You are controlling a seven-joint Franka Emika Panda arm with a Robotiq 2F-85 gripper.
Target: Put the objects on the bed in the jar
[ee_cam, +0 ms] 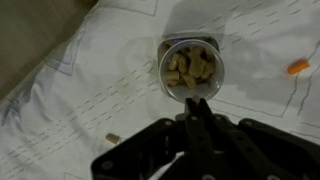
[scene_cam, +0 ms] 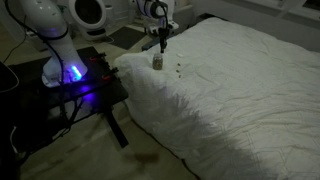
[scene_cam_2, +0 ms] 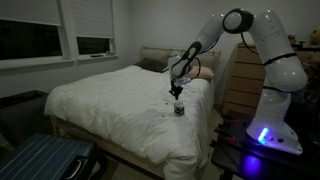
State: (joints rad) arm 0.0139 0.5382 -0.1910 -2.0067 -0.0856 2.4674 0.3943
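The room is dim and the pictures look grainy. A blue-purple light [scene_cam: 72, 74] glows at the left of an exterior view. The windows [scene_cam_2: 40, 42] at upper left are dark. In the wrist view the bed [ee_cam: 80, 90] looks grey, and the gripper [ee_cam: 197, 104] at the bottom is a dark blur.

The white Panda arm [scene_cam_2: 232, 25] rises from its base [scene_cam_2: 272, 125] at the right, arches high and reaches down toward the left. At its end the Robotiq gripper [scene_cam_2: 178, 90] hangs pointing straight down. In the wrist view its dark fingers [ee_cam: 192, 128] are nearly closed, pinching something small at the tips.
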